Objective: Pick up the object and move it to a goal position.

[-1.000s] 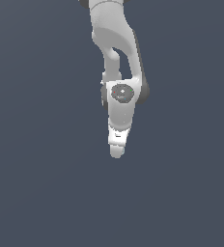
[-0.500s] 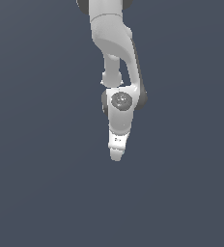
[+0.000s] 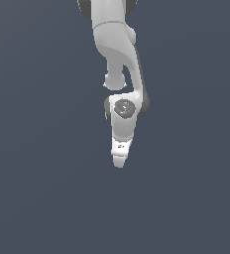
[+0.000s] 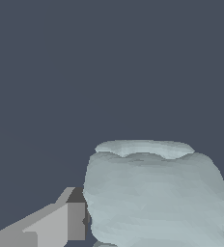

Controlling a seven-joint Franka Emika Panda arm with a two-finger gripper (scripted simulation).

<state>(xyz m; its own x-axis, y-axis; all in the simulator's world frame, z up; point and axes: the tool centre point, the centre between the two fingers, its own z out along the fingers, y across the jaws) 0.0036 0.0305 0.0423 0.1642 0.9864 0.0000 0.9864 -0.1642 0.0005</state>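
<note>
The object, a pale grey-teal rounded lump with faint grooves, fills the lower part of the wrist view. It sits between my gripper's two grey fingers; one finger presses one side and only a sliver of the other shows at the frame edge. The gripper is shut on the object. In the exterior view the white arm hangs down the middle, wrist tilted, with the gripper at its lower end. The object is hidden there behind the hand.
A plain dark grey-blue surface surrounds the arm on every side in both views. No other object, container or edge shows.
The gripper end has drifted slightly lower in the exterior view over the last second, and the arm has stretched out a little with it.
</note>
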